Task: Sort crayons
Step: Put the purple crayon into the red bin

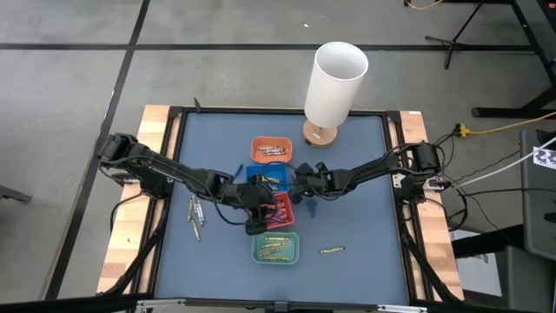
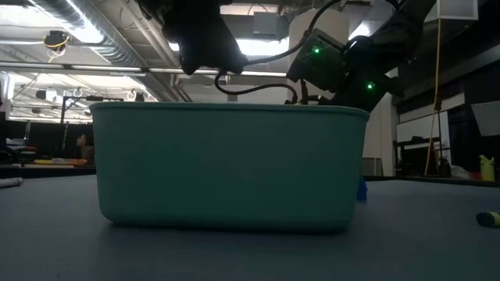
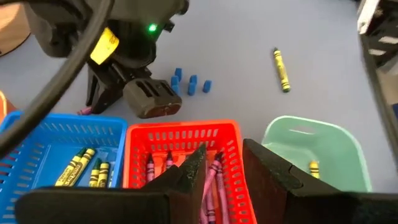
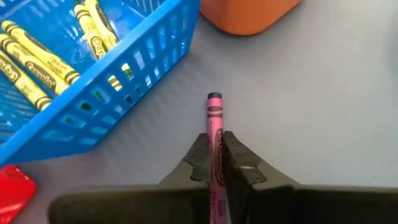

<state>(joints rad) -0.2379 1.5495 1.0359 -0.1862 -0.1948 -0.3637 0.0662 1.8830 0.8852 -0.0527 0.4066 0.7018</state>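
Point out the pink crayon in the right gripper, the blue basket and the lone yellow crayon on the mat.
pink crayon [image 4: 214, 124]: right wrist view, paper-wrapped shaft above the fingers.
blue basket [image 4: 140, 68]: right wrist view, slotted side wall.
yellow crayon [image 3: 282, 70]: left wrist view, middle of the stick.

the left end effector hangs with fingers apart over the red tray of pink crayons. beside it sit a blue tray holding yellow crayons and a green tray. one yellow crayon lies alone on the worktop.
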